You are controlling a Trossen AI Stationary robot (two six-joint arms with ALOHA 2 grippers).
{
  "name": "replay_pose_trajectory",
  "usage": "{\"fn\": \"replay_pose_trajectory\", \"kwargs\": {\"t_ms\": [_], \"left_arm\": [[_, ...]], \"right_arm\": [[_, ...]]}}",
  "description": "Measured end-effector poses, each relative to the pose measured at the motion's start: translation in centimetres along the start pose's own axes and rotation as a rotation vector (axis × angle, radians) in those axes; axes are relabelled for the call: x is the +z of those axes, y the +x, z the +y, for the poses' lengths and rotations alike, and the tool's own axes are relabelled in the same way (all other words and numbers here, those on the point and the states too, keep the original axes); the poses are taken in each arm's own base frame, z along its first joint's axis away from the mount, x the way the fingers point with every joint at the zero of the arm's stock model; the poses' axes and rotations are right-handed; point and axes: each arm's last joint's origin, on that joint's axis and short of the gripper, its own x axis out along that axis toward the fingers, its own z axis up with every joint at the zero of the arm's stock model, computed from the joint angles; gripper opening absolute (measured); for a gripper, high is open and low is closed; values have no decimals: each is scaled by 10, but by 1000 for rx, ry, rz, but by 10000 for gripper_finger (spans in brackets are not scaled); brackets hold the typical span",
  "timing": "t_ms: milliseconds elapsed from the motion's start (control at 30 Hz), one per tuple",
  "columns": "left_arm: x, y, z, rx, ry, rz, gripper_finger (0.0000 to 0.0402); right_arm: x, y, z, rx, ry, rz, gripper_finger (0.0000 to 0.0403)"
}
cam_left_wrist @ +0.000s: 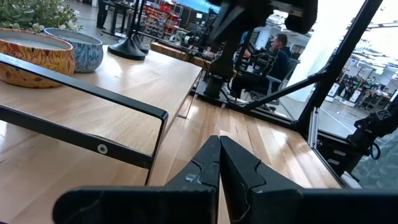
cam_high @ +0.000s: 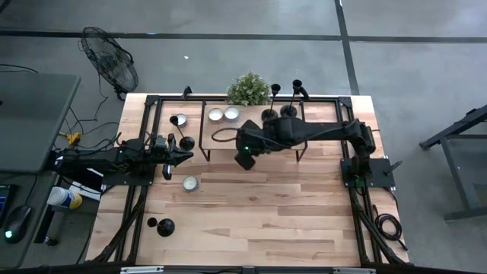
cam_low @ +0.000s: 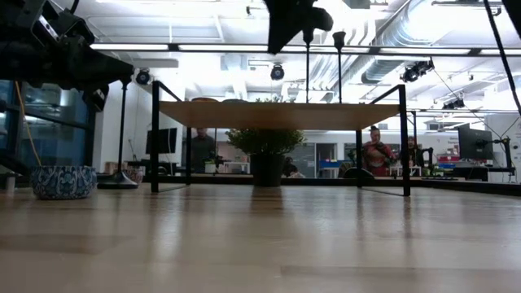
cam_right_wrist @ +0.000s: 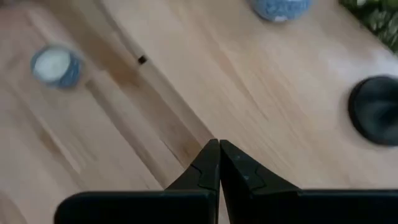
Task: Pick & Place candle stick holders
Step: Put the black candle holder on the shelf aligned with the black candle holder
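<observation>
two tall matte-black candle stick holders (cam_high: 283,101) stand on the far raised wooden shelf (cam_high: 223,126) beside a green plant (cam_high: 248,89). the right gripper (cam_high: 245,157) hovers over that shelf, jaws clenched empty; the left gripper (cam_high: 185,155), also closed, waits near another holder (cam_high: 161,226) on the table (cam_high: 266,221).

two dark jointed arms, black cables, green indicator light, pointed matte-black jaws

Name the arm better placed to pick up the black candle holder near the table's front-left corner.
Left. The left gripper, fingers shut, sits on that side, nearer the matte-black, flared-base candle holder; the right gripper, also shut, hangs mid-table, farther away.
</observation>
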Motion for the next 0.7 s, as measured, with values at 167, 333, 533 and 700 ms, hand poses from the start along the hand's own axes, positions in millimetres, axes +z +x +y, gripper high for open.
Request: {"fn": "replay_pose_trajectory", "kwargs": {"t_ms": [167,333,533,700], "left_arm": [[0,0,0,0,0,0,1],[0,0,0,0,0,0,1],[0,0,0,0,0,0,1],[0,0,0,0,0,0,1]], "right_arm": [[-27,-11,-3,153,-131,-14,0],[-72,-11,-19,299,-155,-98,0],[-124,-18,-47,356,-212,-224,0],[-159,-26,-75,410,-273,-293,5]]}}
